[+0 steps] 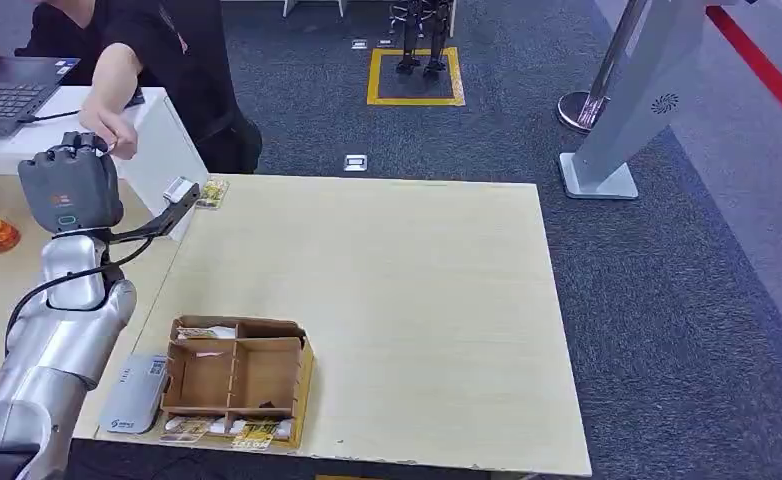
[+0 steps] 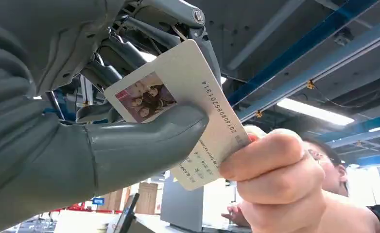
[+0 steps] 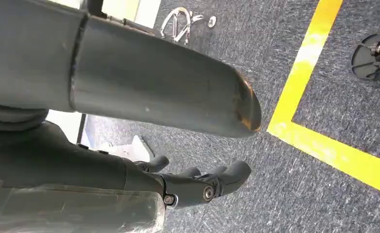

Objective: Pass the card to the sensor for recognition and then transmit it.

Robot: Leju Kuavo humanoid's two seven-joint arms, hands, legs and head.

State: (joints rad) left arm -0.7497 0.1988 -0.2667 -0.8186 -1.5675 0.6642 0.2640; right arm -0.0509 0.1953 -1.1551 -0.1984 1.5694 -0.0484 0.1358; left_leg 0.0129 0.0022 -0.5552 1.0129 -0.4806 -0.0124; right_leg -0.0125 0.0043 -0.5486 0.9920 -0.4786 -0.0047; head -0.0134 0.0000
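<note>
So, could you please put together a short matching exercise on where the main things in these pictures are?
Things:
1. white photo card
2. brown cardboard divided box
3. grey flat card sensor
4. right hand

Places or states:
a. hanging over dark carpet with a yellow line
b. at the pale wooden table's near edge
c. pinched by the left hand, with a person's hand gripping its other end
d. lying at the box's side, toward the left arm

Pairs: 1-c, 2-b, 3-d, 4-a
</note>
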